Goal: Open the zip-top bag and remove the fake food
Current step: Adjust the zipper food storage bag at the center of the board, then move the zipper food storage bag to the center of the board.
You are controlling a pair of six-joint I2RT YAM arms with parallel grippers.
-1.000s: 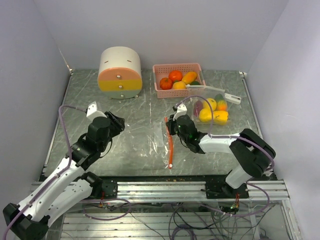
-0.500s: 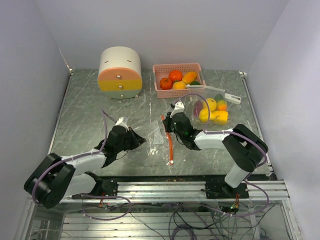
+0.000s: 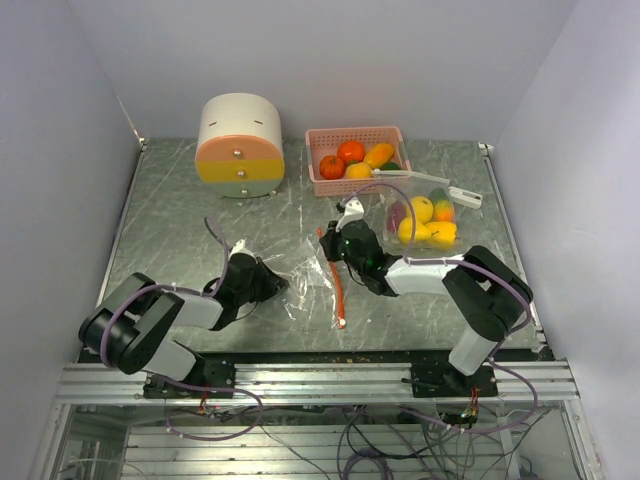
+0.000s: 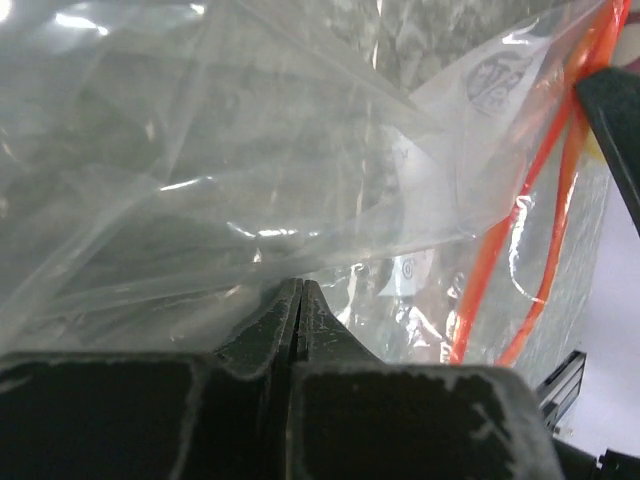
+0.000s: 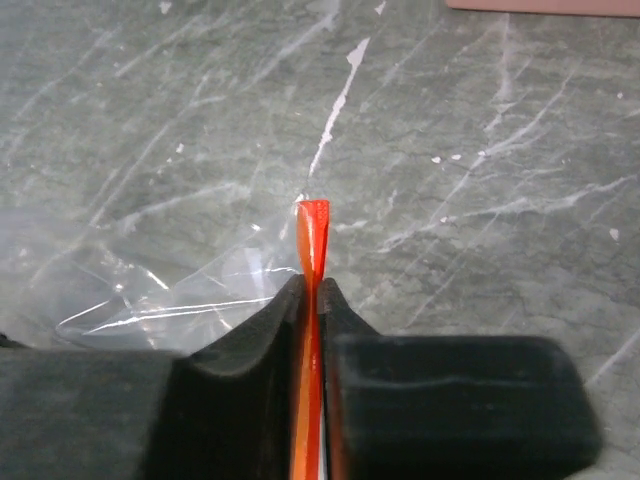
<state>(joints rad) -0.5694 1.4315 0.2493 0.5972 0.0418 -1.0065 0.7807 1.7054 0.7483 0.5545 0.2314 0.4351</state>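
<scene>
Right pincer (image 5: 312, 290) pinches the orange zip strip (image 5: 313, 215); left pincer (image 4: 298, 290) pinches film of the zip-top bag (image 3: 310, 275); opening seems underway, likely needing opposite pulls; fake food (image 3: 425, 220) lies apart, near the basket (image 3: 356, 131).

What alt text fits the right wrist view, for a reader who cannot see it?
The black right gripper is shut on the orange zip strip of a clear zip-top bag, with the strip's end sticking out just beyond it. The bag's crumpled film spreads to the left over a grey marbled table.
</scene>
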